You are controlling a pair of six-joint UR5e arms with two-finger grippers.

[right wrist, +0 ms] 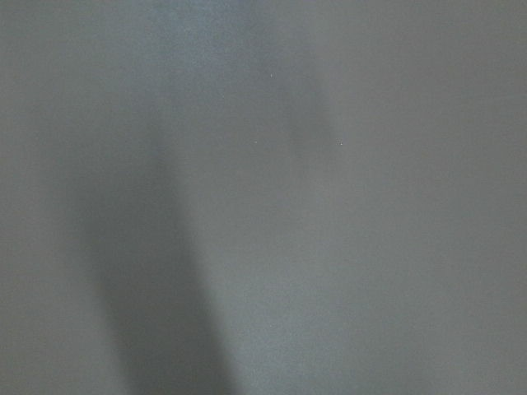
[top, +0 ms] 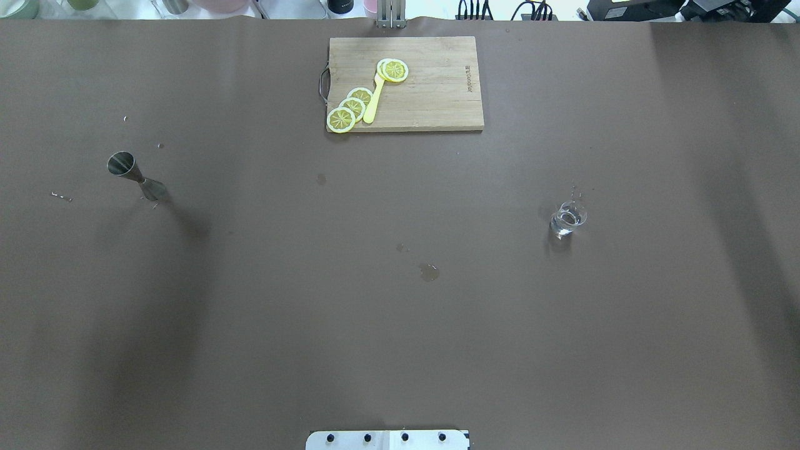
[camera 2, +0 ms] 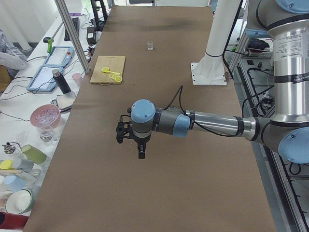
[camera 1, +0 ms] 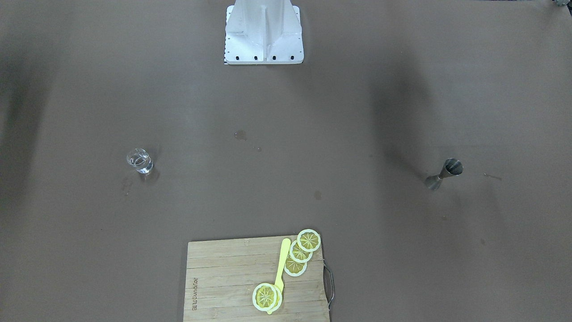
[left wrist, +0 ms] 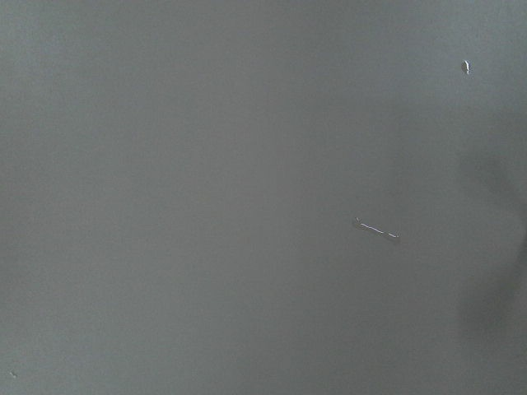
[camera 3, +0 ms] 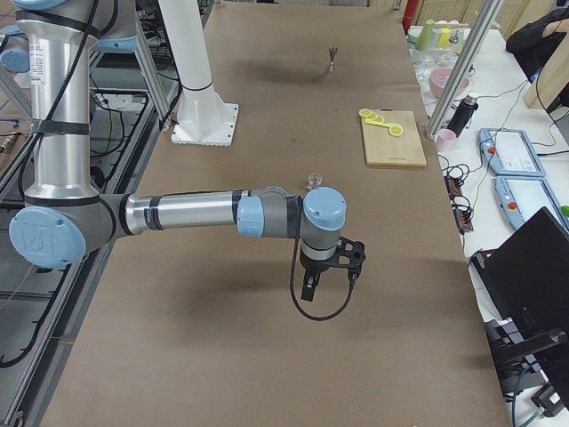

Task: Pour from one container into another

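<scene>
On the robot's right side of the table [top: 400,350] the glass tumbler [top: 567,219] stands upright with what looks like a little clear liquid in it. The steel jigger [top: 134,178] stands upright well apart on the left side. A cutting board [top: 431,94] with lemon slices [top: 352,107] lies at the far edge between them.

The left tool [camera 2: 130,140] and right tool [camera 3: 331,271] each hang above bare table, holding nothing. Only the side views show them, so I cannot tell whether their jaws are spread or pressed together.

The tumbler is probably smooth, rigid, breakable and bottom-heavy, so it is best pinched across its wall at mid-height with moderate force. The jigger looks light and tippy, and its narrow waist seems the surest hold.
</scene>
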